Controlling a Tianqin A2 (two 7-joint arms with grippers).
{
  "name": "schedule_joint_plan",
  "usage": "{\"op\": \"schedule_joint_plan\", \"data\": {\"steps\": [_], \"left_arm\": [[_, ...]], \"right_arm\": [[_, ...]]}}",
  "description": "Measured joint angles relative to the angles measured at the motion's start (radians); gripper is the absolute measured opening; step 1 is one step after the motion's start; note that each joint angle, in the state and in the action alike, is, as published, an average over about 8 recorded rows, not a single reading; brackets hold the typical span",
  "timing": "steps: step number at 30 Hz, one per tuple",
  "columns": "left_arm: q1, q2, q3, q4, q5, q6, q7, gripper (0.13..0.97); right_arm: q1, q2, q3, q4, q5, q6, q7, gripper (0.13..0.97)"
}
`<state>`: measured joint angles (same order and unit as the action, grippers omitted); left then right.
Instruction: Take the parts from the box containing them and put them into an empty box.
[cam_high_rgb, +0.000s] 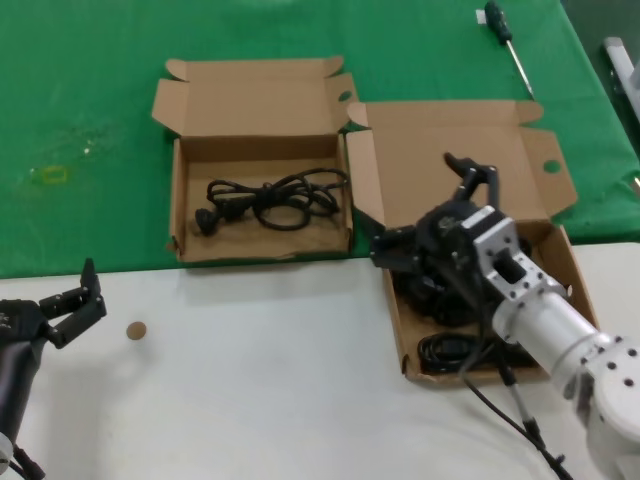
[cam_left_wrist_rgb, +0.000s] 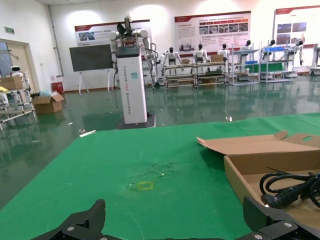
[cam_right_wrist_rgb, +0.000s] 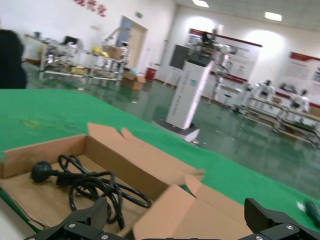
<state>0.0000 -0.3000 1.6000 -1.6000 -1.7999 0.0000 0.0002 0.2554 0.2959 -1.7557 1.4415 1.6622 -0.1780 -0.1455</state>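
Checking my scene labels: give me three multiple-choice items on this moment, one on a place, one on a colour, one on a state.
1. The right claw is over:
A. the wider box
B. the narrower box
C. the screwdriver

2. The cloth under the boxes is:
A. blue
B. green
C. red

3. The left claw is:
A. shut on a cord
B. shut on nothing
C. open, holding nothing

Key:
1 A: the right claw hangs over the wider box.
2 B: the cloth is green.
3 C: the left claw has its fingers spread over the white table, with nothing between them.
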Motion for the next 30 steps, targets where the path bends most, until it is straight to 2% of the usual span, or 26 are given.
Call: {"op": "schedule_joint_plan", "data": {"steps": [6, 18, 30], "left_arm": [[0.000, 0.000, 0.000, 0.000, 0.000, 0.000, 0.000, 0.962], [0.000, 0.000, 0.000, 0.000, 0.000, 0.000, 0.000, 0.966], [0.000, 0.000, 0.000, 0.000, 0.000, 0.000, 0.000, 0.966]], "right_arm": [[-0.068, 0.001, 0.042, 0.042, 0.037, 0.048, 0.039, 0.966], [-0.200, 0.003, 0.122, 0.124, 0.108, 0.140, 0.114, 0.966], [-0.227, 0.004, 0.138, 0.141, 0.122, 0.158, 0.129, 0.966]]}}
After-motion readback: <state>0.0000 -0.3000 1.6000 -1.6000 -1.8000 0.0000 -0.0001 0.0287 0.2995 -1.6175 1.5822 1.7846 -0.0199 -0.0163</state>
